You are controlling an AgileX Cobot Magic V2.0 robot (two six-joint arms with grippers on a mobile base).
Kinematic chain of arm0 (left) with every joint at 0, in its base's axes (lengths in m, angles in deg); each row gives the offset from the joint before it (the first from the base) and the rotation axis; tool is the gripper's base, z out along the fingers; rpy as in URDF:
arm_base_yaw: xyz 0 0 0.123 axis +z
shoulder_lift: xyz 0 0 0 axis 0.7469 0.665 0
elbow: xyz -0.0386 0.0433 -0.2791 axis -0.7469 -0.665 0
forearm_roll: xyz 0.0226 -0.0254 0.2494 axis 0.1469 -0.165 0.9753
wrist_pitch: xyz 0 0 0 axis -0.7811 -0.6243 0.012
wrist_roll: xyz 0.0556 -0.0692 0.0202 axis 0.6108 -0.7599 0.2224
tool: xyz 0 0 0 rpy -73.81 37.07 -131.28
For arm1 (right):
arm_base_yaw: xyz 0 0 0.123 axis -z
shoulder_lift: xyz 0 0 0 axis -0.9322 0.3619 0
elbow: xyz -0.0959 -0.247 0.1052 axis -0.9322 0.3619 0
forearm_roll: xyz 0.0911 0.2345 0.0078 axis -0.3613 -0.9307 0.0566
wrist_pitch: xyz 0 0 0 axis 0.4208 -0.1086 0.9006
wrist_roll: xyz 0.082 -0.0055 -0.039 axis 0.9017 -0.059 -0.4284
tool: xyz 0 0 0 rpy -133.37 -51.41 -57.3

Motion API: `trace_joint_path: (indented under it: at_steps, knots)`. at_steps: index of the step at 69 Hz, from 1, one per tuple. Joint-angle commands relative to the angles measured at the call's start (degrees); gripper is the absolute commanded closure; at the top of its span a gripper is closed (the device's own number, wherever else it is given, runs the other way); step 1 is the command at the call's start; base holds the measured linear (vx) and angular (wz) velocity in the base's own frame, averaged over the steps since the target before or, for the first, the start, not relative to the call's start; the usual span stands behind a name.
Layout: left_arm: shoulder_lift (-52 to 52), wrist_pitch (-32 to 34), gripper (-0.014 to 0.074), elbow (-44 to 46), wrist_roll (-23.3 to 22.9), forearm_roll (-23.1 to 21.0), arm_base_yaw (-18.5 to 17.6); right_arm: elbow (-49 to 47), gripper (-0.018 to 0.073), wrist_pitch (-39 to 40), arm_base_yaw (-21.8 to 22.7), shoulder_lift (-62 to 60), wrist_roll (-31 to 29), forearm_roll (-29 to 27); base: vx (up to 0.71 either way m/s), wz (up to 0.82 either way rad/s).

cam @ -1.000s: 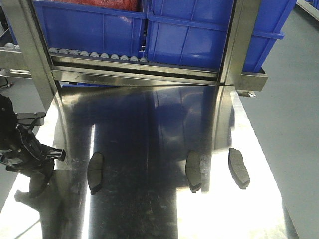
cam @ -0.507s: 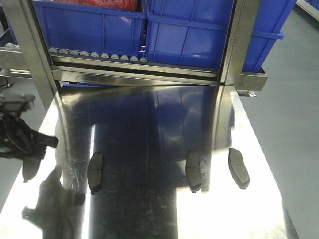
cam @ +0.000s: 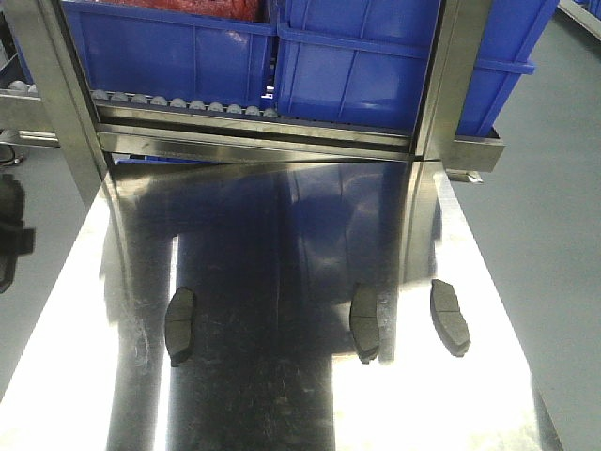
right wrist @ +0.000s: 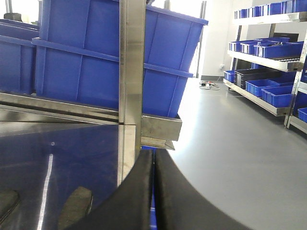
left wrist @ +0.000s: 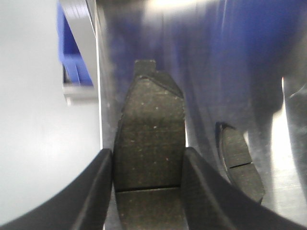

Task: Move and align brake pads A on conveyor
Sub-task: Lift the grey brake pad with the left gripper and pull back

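Three brake pads lie on the shiny steel table: one at the left (cam: 180,324), one in the middle (cam: 364,321), one at the right (cam: 450,317). In the left wrist view my left gripper (left wrist: 147,155) is shut on a further brake pad (left wrist: 149,129), held lengthwise over the table's left edge, with a lying pad (left wrist: 238,163) to its right. Only a dark part of the left arm (cam: 7,235) shows at the front view's left border. My right gripper (right wrist: 154,158) is shut and holds nothing; two pads (right wrist: 76,206) (right wrist: 7,201) lie to its lower left. The conveyor is out of view.
The steel table (cam: 282,235) ends at a rack with blue bins (cam: 357,56) on a roller rail (cam: 178,101). Steel posts (cam: 56,94) (cam: 441,85) stand at the table's back corners. Grey floor (cam: 545,235) lies beyond both side edges; shelves with blue bins (right wrist: 268,48) stand far right.
My left arm has risen from the table's left edge, almost leaving the front view. The three lying pads have not moved.
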Motion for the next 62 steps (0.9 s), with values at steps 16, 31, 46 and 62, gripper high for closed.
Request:
trace_joint_path:
  at_steps: [16, 31, 46, 62]
  knots:
    - [-24.34, 18.97, 0.0602, -17.15, 0.46, -0.59, -0.23, 0.26, 0.0569, 3.90, 0.41, -0.93, -0.21, 0.31, 0.00, 0.00]
    - [-36.24, 18.75, 0.0602, -25.60, 0.46, -0.63, -0.23, 0.26, 0.0569, 3.95, 0.41, -0.93, -0.21, 0.31, 0.00, 0.00]
    - [-41.11, 19.28, 0.0602, -26.91, 0.46, -0.57, -0.23, 0.26, 0.0569, 3.95, 0.41, -0.93, -0.21, 0.31, 0.00, 0.00]
    - [-41.07, 18.54, 0.0602, -26.91, 0.46, -0.57, -0.23, 0.26, 0.0569, 3.95, 0.41, -0.88, -0.21, 0.31, 0.00, 0.00]
